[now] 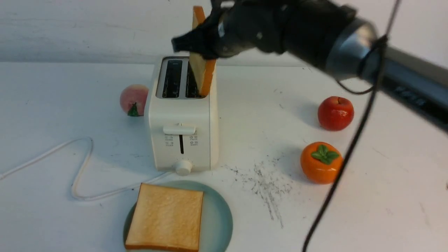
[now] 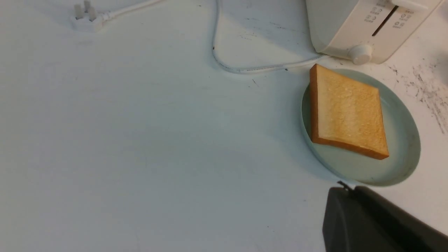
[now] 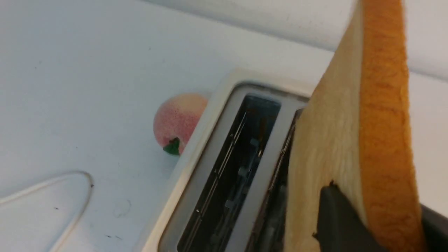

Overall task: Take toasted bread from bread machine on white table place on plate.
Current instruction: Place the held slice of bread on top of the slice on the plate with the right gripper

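The bread machine [image 1: 182,122] stands mid-table on the white table [image 1: 385,196]. One slice of toasted bread [image 1: 204,75] hangs tilted, its lower edge just above the right-hand slot, while the left slot is empty. My right gripper [image 1: 199,43] reaches in from the right and is shut on this slice [image 3: 350,140], with a dark finger [image 3: 336,217] pressed on its face and the other behind the crust. A second slice [image 1: 166,217] lies flat on the pale blue-green plate [image 1: 218,213] in front of the toaster. My left gripper [image 2: 344,190] hovers shut beside the plate [image 2: 399,140].
A peach [image 1: 134,99] sits left of the toaster. A red apple [image 1: 335,112] and an orange persimmon [image 1: 320,162] lie to the right. The white cord [image 1: 82,164] loops over the table's left side to its plug [image 2: 85,17]. A black cable [image 1: 343,161] hangs from my right arm.
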### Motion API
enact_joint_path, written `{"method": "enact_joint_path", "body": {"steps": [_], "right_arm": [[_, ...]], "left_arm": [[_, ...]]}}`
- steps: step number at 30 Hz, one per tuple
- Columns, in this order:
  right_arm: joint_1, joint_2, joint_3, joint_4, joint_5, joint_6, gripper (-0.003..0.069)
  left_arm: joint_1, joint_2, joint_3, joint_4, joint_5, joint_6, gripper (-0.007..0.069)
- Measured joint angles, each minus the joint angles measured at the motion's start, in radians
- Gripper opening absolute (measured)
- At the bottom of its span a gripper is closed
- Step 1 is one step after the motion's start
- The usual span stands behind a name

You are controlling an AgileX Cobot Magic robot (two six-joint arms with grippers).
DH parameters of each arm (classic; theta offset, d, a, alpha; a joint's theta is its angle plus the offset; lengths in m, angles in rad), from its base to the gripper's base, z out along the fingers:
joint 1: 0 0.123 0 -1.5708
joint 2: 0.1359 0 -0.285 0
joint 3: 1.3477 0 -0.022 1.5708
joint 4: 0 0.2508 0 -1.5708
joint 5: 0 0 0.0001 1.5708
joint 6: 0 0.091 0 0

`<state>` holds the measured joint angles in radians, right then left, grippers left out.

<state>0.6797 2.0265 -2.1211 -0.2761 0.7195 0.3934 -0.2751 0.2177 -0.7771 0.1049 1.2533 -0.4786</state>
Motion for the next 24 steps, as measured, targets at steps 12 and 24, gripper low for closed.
{"method": "enact_joint_path", "body": {"steps": [12, 24], "right_arm": [[-0.006, -0.249, 0.026, 0.627, 0.531, -0.572, 0.0117], [-0.006, -0.177, 0.460, 0.973, 0.332, -0.893, 0.0117]], "left_arm": [[0.000, -0.001, 0.000, 0.009, -0.025, 0.000, -0.0014], [0.000, -0.001, 0.000, 0.012, -0.027, 0.000, -0.0014]]}}
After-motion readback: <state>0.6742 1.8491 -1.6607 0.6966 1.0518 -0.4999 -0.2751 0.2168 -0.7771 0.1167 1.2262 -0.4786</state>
